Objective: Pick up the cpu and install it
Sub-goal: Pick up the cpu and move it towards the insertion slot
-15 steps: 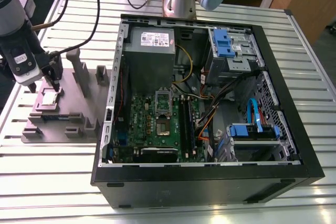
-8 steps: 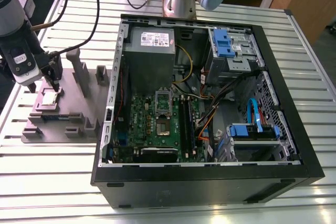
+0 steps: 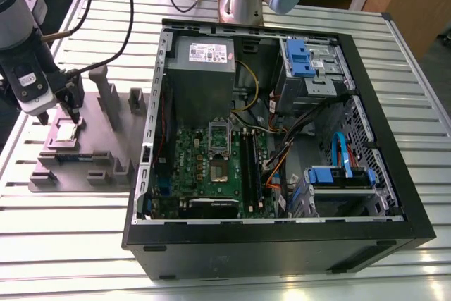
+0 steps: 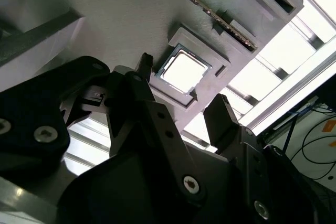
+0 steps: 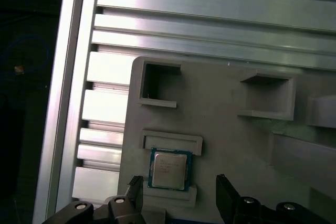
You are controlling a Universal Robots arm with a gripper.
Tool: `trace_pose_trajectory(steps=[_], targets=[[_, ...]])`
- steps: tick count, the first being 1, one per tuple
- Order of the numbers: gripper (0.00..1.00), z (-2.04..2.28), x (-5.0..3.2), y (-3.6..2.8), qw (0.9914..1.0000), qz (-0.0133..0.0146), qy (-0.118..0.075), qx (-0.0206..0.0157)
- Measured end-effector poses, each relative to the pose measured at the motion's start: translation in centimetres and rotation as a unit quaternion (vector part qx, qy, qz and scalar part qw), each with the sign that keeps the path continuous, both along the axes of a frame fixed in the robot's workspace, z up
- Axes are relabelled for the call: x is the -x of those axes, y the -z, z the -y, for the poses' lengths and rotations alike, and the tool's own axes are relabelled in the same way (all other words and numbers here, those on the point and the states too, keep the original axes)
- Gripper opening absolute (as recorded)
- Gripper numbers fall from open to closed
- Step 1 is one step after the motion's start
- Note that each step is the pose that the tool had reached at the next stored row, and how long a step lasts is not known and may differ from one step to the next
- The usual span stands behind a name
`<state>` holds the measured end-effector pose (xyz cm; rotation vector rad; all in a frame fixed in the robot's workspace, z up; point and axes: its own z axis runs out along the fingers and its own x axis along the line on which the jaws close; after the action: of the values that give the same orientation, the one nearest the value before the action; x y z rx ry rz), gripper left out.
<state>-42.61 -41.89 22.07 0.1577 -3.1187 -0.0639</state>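
The fingers (image 5: 136, 192) of the gripper (image 5: 180, 195) are being held wide apart and empty, while the cpu (image 5: 169, 168) is being cradled flat in the grey holder plate (image 5: 220, 145), just beyond the fingertips, centred between them.

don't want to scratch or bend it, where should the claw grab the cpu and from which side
Probably by two opposite thin edges, coming straight down from above. The cpu lies flat in a recess of the grey fixture, and raised ledges run along two of its sides, so only the other two edges are free. The open claw stands with one finger off each free edge.
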Motion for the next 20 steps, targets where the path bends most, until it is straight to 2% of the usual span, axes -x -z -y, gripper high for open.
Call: trace_pose_trajectory(steps=[3, 5, 8, 11, 16, 20], targets=[[0.66, 0.02, 0.06, 0.28, 0.99993, -0.0001, -0.012, 0.0001], [0.66, -0.01, 0.18, 0.65, 0.99992, 0.0, -0.013, 0.0], [0.66, -0.3, 0.38, 1.19, 0.99997, -0.0001, -0.008, 0.0014], [0.66, -0.34, 0.57, 1.73, 0.99999, -0.0002, 0.004, 0.0037], [0.66, -0.34, 0.67, 2.58, 0.99997, -0.0001, 0.007, 0.0035], [0.66, -0.33, 0.67, 2.66, 0.99998, -0.0003, 0.007, 0.0013]])
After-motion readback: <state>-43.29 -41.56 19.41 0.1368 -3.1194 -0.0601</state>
